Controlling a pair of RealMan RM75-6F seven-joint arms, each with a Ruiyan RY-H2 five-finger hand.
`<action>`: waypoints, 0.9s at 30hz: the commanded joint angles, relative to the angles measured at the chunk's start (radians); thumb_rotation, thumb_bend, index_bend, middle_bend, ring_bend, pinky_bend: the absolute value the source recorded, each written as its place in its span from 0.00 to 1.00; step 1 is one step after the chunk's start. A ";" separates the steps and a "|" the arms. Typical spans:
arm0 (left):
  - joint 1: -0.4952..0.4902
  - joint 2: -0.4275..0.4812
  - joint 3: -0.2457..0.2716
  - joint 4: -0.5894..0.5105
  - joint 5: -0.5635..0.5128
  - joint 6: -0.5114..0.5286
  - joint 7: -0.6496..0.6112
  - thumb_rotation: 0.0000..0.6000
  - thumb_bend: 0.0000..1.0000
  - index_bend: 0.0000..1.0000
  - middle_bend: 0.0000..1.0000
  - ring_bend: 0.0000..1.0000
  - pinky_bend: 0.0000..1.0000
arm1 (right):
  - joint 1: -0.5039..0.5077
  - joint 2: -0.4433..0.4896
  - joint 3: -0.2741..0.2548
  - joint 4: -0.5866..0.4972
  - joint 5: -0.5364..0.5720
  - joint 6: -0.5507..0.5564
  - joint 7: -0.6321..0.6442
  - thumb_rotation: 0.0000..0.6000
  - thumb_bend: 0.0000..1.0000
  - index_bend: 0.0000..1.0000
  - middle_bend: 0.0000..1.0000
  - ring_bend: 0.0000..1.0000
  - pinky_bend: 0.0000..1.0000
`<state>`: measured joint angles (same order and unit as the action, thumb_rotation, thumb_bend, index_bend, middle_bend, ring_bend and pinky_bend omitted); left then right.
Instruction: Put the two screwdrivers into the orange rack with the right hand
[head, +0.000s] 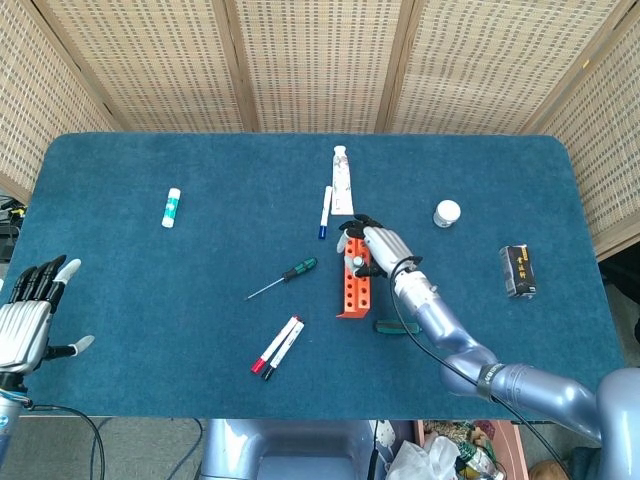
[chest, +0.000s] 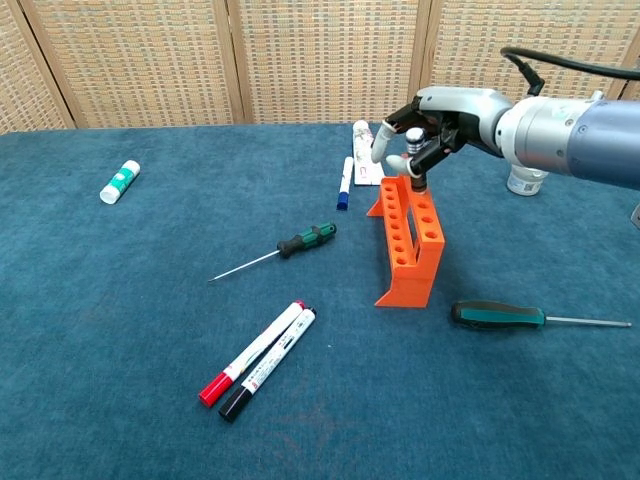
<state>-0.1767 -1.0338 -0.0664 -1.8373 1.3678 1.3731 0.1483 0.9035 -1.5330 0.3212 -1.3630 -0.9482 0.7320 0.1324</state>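
Rack: upright, directly under right hand; fingers curled in over its far end, pinching a dark, silver-topped cylinder. Screwdrivers: one near hand's wrist side, one left of rack. Left hand: fingers spread, holding nothing

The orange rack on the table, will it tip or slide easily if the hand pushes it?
The orange rack stands tall and narrow, so a sideways push could probably tip it. It looks like light plastic, likely easy to slide. The right hand at its top end may lever it over.
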 joint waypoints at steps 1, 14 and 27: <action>0.000 -0.001 0.001 0.000 0.001 0.000 0.002 1.00 0.00 0.00 0.00 0.00 0.00 | 0.011 -0.006 0.017 0.020 0.026 -0.013 0.002 1.00 0.49 0.43 0.18 0.00 0.09; -0.001 0.001 0.000 0.000 0.000 -0.003 -0.001 1.00 0.00 0.00 0.00 0.00 0.00 | 0.026 -0.010 0.026 0.023 0.062 -0.043 0.000 1.00 0.49 0.43 0.18 0.00 0.09; 0.002 0.003 0.000 0.001 0.003 0.002 -0.006 1.00 0.00 0.00 0.00 0.00 0.00 | 0.014 0.011 0.034 -0.014 0.049 -0.028 0.007 1.00 0.49 0.42 0.13 0.00 0.09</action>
<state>-0.1751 -1.0311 -0.0660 -1.8362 1.3705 1.3747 0.1420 0.9200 -1.5280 0.3518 -1.3692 -0.8946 0.7006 0.1363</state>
